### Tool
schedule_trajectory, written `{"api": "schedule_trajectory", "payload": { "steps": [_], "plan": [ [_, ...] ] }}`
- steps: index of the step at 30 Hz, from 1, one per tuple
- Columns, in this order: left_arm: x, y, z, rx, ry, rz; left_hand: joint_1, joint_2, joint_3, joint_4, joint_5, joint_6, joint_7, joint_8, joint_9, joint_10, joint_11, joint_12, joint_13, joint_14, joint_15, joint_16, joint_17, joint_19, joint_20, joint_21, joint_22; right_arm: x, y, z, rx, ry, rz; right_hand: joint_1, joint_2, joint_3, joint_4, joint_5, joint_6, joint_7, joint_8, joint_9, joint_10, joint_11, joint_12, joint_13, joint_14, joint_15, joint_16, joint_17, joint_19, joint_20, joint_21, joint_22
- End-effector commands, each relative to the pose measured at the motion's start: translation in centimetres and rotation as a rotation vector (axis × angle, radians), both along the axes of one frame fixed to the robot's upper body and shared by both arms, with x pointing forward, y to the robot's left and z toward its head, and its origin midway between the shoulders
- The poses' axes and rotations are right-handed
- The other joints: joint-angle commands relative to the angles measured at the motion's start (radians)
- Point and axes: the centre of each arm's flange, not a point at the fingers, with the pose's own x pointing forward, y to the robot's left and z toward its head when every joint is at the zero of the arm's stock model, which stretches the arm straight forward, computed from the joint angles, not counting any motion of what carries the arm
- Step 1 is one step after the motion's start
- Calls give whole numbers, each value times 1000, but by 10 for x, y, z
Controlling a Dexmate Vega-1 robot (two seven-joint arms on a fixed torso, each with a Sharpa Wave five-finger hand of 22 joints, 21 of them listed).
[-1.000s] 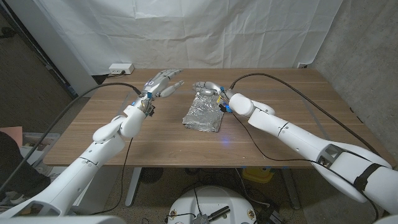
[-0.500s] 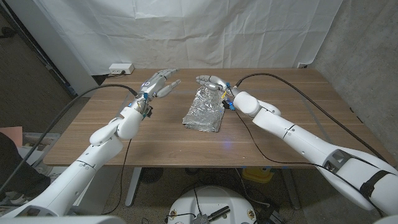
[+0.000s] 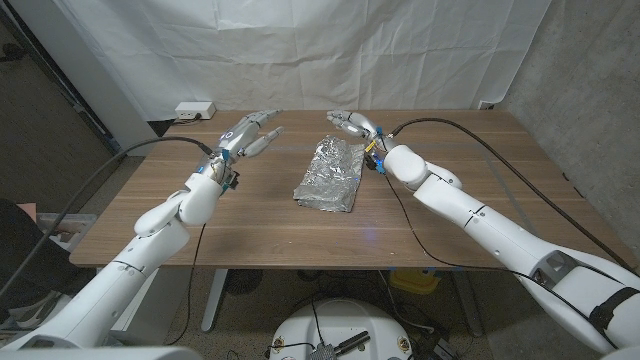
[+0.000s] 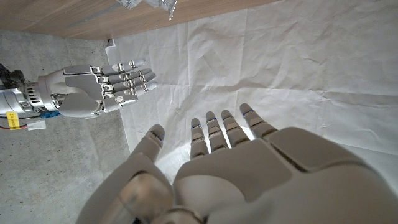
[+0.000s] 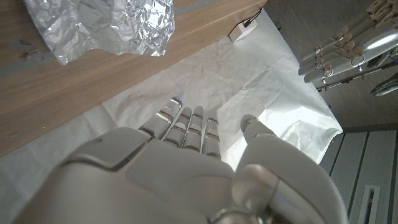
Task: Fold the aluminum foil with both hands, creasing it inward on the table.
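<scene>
Head view: folded aluminum foil [image 3: 330,175] lies lengthwise from 12 toward 6, tilted slightly toward 7; left hand [image 3: 250,132] and right hand [image 3: 352,124] hover with fingers released.

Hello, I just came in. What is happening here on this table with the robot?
A two-armed robot is working on a crumpled silver sheet of aluminium foil, which lies already folded over near the middle of the brown wooden table. Neither hand is touching it now. The left hand and the right hand are both open, fingers apart, raised on either side of the foil's far end.
</scene>
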Motion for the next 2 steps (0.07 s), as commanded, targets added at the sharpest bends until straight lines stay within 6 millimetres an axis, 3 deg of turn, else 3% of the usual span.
{"api": "schedule_trajectory", "payload": {
  "steps": [1, 2],
  "plan": [
    [-4, 4, 1, 13, 11, -9, -5, 10, 2, 1, 4, -6, -2, 5, 2, -7, 0, 6, 0, -5, -9, 6, 2, 3, 0, -5, 2, -9, -35, -4, 156, -5, -40, -6, 7, -1, 1, 4, 11, 6, 5, -1, 12, 1, 5, 2, 12, -2, 7, 2, 3, 5, -1, 1],
    [-5, 4, 1, 18, 6, -10, -5, 10, 2, 1, 4, -6, 0, 6, 2, -7, 0, 6, -1, -6, -9, 6, 2, 3, 0, -5, 2, -11, -37, -4, 159, -16, -45, -6, 6, -2, 1, 4, 11, 7, 5, -1, 12, 1, 4, 2, 12, -1, 7, 2, 3, 6, -2, 1]
  ]
}}
